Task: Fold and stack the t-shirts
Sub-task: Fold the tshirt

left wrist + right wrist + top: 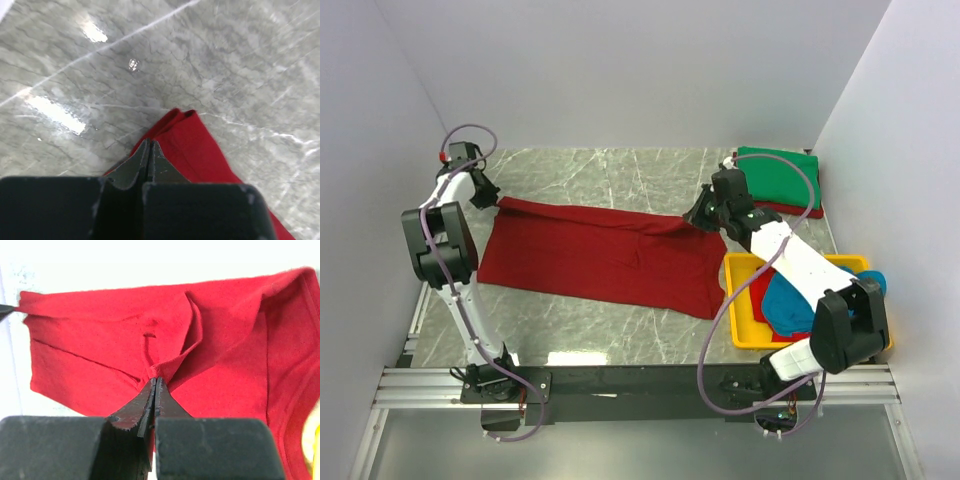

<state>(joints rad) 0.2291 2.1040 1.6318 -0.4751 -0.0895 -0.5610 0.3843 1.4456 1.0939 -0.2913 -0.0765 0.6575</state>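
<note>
yellow tray (734,318) with teal shirt (788,306), red cloth (758,297)

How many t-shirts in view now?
5: spread red shirt at centre; green shirt folded far right, red one beneath; blue shirt and another red in yellow tray. Others may be hidden.

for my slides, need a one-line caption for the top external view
Left gripper and right gripper shut on the far edge of a dark red cloth t-shirt spread across the marble table.

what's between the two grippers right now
The red shirt fills the whole stretch. The left gripper and right gripper each pinch one of its far corners. The top view shows this best.
</note>
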